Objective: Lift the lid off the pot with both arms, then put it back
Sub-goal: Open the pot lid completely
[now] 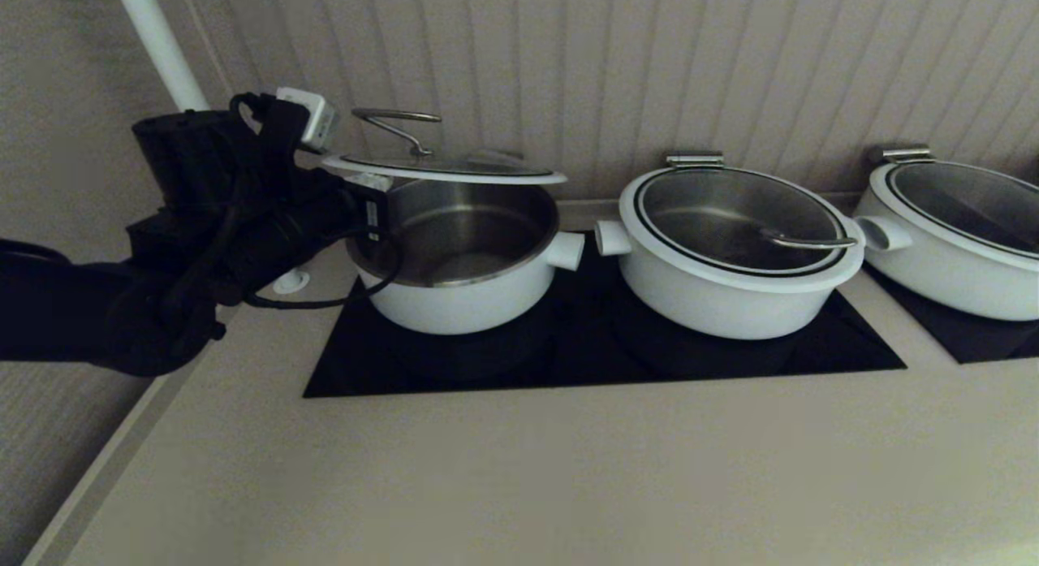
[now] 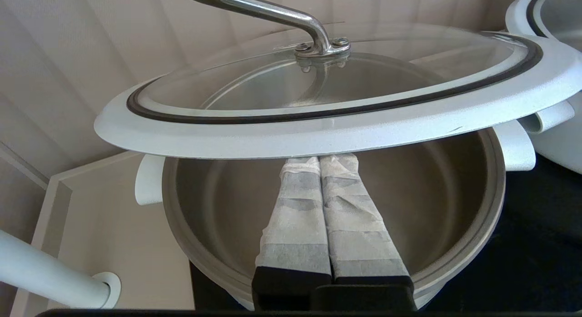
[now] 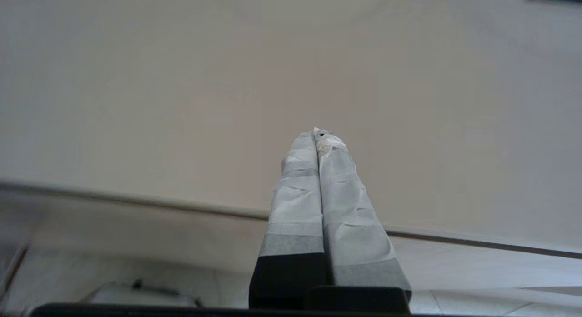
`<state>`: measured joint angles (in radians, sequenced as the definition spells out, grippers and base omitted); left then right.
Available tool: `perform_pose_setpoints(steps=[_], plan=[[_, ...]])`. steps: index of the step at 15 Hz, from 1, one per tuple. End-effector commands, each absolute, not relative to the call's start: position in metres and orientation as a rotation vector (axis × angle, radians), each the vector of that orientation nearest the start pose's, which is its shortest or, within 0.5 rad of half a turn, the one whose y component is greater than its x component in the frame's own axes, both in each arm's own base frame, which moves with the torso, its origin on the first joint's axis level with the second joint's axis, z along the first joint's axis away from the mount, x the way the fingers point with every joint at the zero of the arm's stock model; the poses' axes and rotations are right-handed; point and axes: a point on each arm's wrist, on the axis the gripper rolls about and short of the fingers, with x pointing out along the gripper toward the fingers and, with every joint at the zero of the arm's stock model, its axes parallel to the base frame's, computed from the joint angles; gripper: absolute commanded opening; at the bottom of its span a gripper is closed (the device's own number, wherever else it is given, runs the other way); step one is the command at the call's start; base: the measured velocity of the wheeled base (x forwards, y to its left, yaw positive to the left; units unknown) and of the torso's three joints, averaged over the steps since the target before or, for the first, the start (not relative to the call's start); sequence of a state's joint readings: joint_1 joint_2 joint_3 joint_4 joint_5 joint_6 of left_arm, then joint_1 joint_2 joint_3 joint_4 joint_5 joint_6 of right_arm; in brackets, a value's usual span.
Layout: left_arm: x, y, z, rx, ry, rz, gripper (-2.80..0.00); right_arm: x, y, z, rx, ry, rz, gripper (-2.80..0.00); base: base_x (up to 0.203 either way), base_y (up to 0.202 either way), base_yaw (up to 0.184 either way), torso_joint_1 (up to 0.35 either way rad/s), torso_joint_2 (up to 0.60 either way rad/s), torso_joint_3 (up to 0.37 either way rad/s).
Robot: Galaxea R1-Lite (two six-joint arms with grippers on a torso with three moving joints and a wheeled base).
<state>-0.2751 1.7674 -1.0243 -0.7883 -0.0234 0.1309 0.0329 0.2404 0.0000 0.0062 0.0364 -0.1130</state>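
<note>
Beige counter sits nearest in the head view; beyond it the left gripper (image 1: 369,194) props the lid (image 1: 445,168) above the leftmost pot (image 1: 467,261).

From the left wrist, closed taped fingers (image 2: 295,208) press under the lid's rim, gripping nothing.

At the right wrist, the right gripper (image 3: 318,139) hangs pinched and empty over beige counter (image 3: 182,103).

Lifting looks underway one-armed; replacing remains.

The beige countertop (image 1: 519,468) is carrying two black cooktop panels, the near one (image 1: 601,347) sitting under two white pots, open (image 1: 467,261) and lidded (image 1: 735,253), while the far panel (image 1: 974,339) is bearing a third pot (image 1: 954,237).
</note>
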Motion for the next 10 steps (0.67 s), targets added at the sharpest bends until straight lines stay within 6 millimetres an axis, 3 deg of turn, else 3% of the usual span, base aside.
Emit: perform_pose_setpoints(steps=[1,10], plan=[[0.329,-0.093,0.237,0.125,-0.070,-0.295,-2.80,-0.012,0.001,0.077,-0.108,0.144,0.038,-2.80,0.000,0.000,0.000,0.000,0.00,0.000],[0.325,-0.092,0.241,0.118,-0.083,-0.293,-2.80,-0.023,0.001,0.075,-0.107,0.005,0.023,-2.80,0.000,0.000,0.000,0.000,0.00,0.000]])
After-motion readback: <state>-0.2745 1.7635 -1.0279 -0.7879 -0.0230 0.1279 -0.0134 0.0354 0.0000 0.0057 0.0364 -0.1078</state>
